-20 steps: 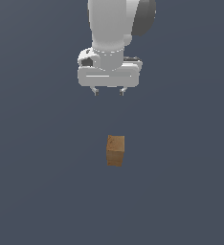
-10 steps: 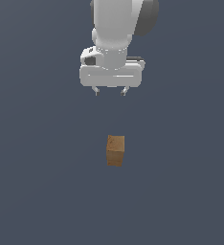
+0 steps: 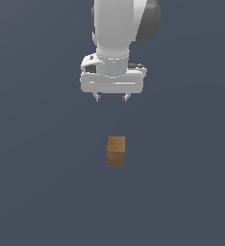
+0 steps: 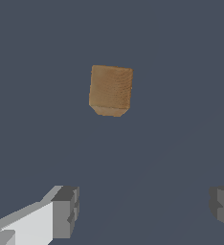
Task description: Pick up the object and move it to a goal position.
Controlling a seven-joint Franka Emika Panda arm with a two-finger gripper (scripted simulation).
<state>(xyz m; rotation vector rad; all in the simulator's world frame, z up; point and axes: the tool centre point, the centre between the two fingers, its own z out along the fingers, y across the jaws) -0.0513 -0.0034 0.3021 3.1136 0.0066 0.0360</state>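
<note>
The object is a small tan-brown wooden block [image 3: 116, 151], taller than wide, standing on the dark grey floor in the middle of the exterior view. It also shows in the wrist view [image 4: 110, 90], apart from the fingers. My white gripper [image 3: 111, 98] hangs above and behind the block, clear of it. Its two short fingers are spread wide and hold nothing. In the wrist view the gripper [image 4: 145, 210] shows one grey fingertip [image 4: 66, 212] on each side with bare floor between them.
A plain dark grey floor [image 3: 42, 192] fills both views. No other objects, containers or edges are in view.
The gripper has shifted a little toward the exterior view's right and slightly down. The fingers stay spread. The block has not moved.
</note>
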